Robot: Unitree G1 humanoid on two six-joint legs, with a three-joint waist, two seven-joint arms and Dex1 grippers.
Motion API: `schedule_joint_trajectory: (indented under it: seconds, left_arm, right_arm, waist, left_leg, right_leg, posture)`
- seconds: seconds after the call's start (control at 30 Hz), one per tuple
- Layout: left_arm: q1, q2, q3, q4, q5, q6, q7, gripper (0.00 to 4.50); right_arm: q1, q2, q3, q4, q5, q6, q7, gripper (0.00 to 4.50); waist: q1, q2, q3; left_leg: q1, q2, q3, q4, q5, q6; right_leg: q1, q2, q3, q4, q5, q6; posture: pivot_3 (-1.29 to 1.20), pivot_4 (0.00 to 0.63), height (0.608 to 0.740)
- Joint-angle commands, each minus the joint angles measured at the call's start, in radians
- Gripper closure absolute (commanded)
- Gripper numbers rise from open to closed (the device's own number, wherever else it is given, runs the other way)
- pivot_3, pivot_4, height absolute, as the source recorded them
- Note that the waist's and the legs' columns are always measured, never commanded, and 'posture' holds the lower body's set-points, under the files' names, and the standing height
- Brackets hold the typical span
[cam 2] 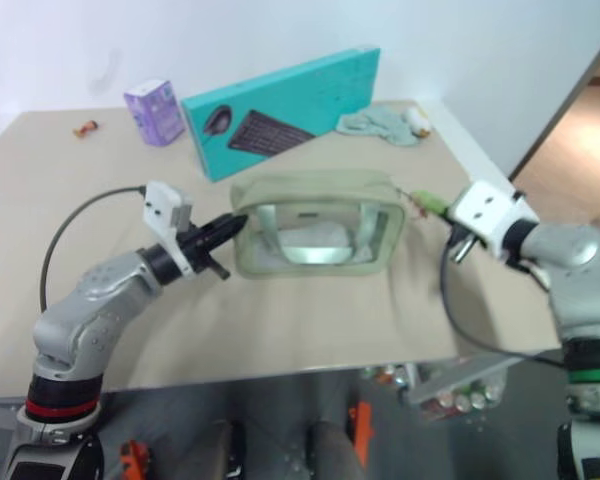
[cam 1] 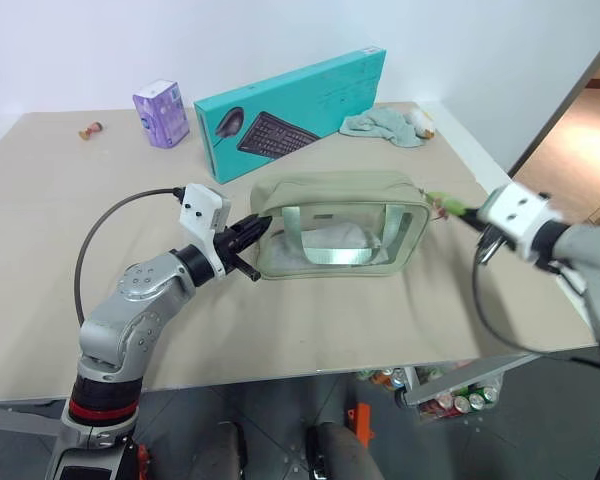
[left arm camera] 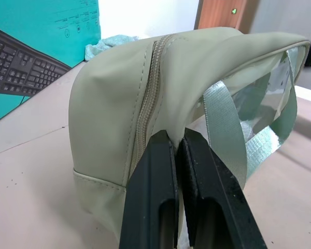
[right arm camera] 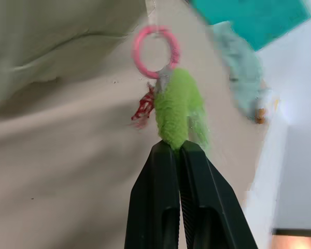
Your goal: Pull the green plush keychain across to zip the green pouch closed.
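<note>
Left end effector (left arm camera: 179, 150) pinches green pouch (cam 1: 335, 215) end; right end effector (right arm camera: 177, 148) pinches green plush keychain (right arm camera: 177, 111) beyond far end. Zip looks closed.

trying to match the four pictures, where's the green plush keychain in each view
Left eye: green plush keychain just off the pouch's right end, by the right gripper.
Right eye: same spot.
Left wrist: not in it.
Right wrist: centre, pinched in the fingers.
Shared landmark: the teal keyboard box.
</note>
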Motion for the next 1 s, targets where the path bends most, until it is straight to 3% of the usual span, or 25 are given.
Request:
schedule_joint_trajectory:
  seconds: [0.03, 0.47, 0.53, 0.57, 0.87, 0.97, 1.0]
  left_arm:
    - [-0.007, 0.008, 0.022, -0.02, 0.009, -0.021, 0.012, 4.5]
    - [-0.009, 0.0, 0.027, -0.025, 0.005, -0.015, 0.028, 4.5]
    - [-0.006, -0.004, 0.044, -0.026, -0.017, -0.016, 0.023, 4.5]
    - [-0.003, -0.004, 0.056, -0.028, -0.038, -0.011, 0.013, 4.5]
    - [-0.009, 0.063, 0.1, -0.046, -0.106, -0.003, -0.064, 1.54]
    - [0.082, 0.127, 0.186, -0.096, -0.135, -0.03, -0.105, 0.49]
    - [0.124, 0.149, 0.2, -0.108, -0.116, -0.054, -0.116, 0.08]
  right_arm:
    - [0.01, 0.026, 0.001, -0.057, -0.012, 0.032, -0.032, 4.48]
    - [0.033, 0.088, 0.072, 0.017, -0.086, -0.034, -0.068, 4.48]
    - [0.029, 0.124, 0.027, 0.011, -0.02, 0.004, -0.07, 4.48]
    - [0.023, 0.14, 0.002, 0.0, 0.019, 0.033, -0.066, 4.19]
    - [0.062, 0.12, -0.121, -0.17, 0.245, 0.214, 0.056, 1.19]
    - [0.155, 0.085, -0.218, -0.221, 0.316, 0.293, 0.07, 0.14]
    - [0.184, 0.083, -0.244, -0.239, 0.334, 0.31, 0.068, 0.0]
  waist:
    - [0.0, 0.001, 0.0]
    - [0.0, 0.001, 0.0]
    - [0.0, 0.001, 0.0]
    - [-0.001, 0.001, 0.0]
    - [0.001, 0.001, 0.0]
    - [0.001, 0.001, 0.0]
    - [0.0, 0.001, 0.0]
  left_leg:
    - [0.0, 0.0, 0.0, 0.0, 0.0, 0.0]
    - [0.0, 0.0, 0.001, 0.001, 0.0, 0.0]
    - [0.0, 0.0, 0.001, 0.001, 0.0, 0.0]
    - [0.0, 0.0, 0.001, 0.001, 0.0, 0.0]
    - [0.0, 0.0, 0.0, 0.001, 0.0, 0.0]
    - [0.0, 0.0, 0.0, 0.001, 0.0, 0.0]
    - [0.0, 0.0, -0.001, 0.0, 0.0, 0.0]
  right_leg:
    - [0.0, 0.0, 0.001, 0.0, 0.0, 0.0]
    - [0.0, 0.0, 0.001, 0.0, 0.0, -0.001]
    - [0.0, 0.0, 0.001, 0.0, 0.0, -0.001]
    - [0.001, 0.0, 0.001, 0.0, 0.0, -0.001]
    - [0.001, 0.0, 0.001, 0.0, 0.001, 0.0]
    - [0.001, 0.0, 0.0, 0.0, 0.0, 0.0]
    - [0.001, 0.0, 0.0, 0.0, -0.001, 0.0]
  posture:
    - [0.0, 0.15, 0.74]
    - [0.0, 0.15, 0.74]
    - [0.0, 0.15, 0.74]
    - [0.0, 0.15, 0.74]
    - [0.0, 0.15, 0.74]
    - [0.0, 0.15, 0.74]
    - [0.0, 0.15, 0.74]
